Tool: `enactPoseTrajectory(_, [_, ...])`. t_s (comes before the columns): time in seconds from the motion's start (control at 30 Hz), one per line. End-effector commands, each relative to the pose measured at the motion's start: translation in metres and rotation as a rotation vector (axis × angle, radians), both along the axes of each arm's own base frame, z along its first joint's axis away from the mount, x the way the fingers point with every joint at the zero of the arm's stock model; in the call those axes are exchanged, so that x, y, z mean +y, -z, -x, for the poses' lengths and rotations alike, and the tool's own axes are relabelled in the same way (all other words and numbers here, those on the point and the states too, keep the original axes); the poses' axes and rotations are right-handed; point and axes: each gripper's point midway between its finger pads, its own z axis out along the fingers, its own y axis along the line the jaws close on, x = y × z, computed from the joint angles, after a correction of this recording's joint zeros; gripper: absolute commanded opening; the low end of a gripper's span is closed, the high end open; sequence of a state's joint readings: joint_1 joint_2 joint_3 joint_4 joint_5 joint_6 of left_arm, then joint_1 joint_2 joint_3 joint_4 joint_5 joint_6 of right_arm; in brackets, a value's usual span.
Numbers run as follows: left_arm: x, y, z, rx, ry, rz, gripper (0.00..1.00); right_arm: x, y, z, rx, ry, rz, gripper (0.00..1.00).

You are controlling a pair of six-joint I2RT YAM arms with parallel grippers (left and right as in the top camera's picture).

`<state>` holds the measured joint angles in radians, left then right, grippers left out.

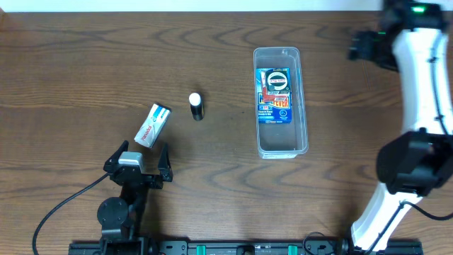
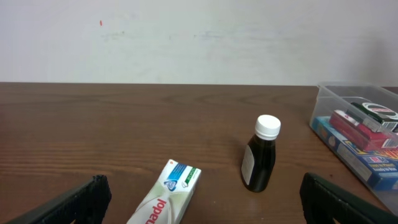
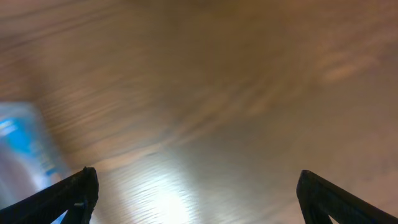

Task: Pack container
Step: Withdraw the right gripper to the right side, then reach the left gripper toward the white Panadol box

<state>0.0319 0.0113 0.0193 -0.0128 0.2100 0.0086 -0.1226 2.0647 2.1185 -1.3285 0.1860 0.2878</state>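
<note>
Left of centre in the overhead frame, the small dark bottle with a white cap (image 1: pixel 196 106) stands upright near the white cardboard box (image 1: pixel 153 125), so a sloppy reach for either could knock it over and send it rolling. The clear long plastic container (image 1: pixel 283 142) sits right of centre, open side up, long axis running top-to-bottom, a blue and red printed packet (image 1: pixel 275 95) flat inside. The left gripper (image 1: pixel 139 157) and right gripper (image 3: pixel 196 199) both look spread wide and empty, though the right wrist view is pretty blurry.

My container (image 1: pixel 280 145) — clear, long, narrow, round-cornered — sits upright, right of table centre, a blue-and-red packet lying flat inside.
</note>
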Motion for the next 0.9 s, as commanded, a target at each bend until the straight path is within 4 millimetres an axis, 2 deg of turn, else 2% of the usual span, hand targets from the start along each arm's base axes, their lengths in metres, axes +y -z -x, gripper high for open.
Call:
enactPoseTrajectory(0.0, [-0.001,0.016,0.001,0.049,0.008,-0.014,0.98,-0.025,0.003,0.008,0.007,0.058,-0.062,0.99])
enactPoseTrajectory(0.27, [-0.001,0.016,0.001,0.049,0.008,-0.014,0.98,-0.069,0.005,0.023,-0.003,0.165,-0.112,0.99])
enactPoseTrajectory(0.37, [-0.001,0.016,0.001,0.048,0.008,-0.014,0.98,-0.075,0.005,0.025,-0.005,0.179,-0.112,0.99])
enactPoseTrajectory(0.67, [-0.003,0.015,0.001,0.046,0.018,-0.007,0.98,-0.075,0.005,0.025,-0.004,0.180,-0.111,0.99])
enactPoseTrajectory(0.73, [-0.008,0.006,0.001,0.023,0.045,0.032,0.98,-0.075,0.005,0.025,-0.004,0.180,-0.111,0.99])
enactPoseTrajectory(0.8, [-0.023,-0.010,0.006,-0.007,0.134,0.042,0.98,-0.075,0.005,0.025,-0.004,0.180,-0.111,0.99])
enactPoseTrajectory(0.87, [-0.029,-0.028,0.010,-0.039,0.171,0.048,0.98,-0.075,0.005,0.025,-0.004,0.180,-0.111,0.99])
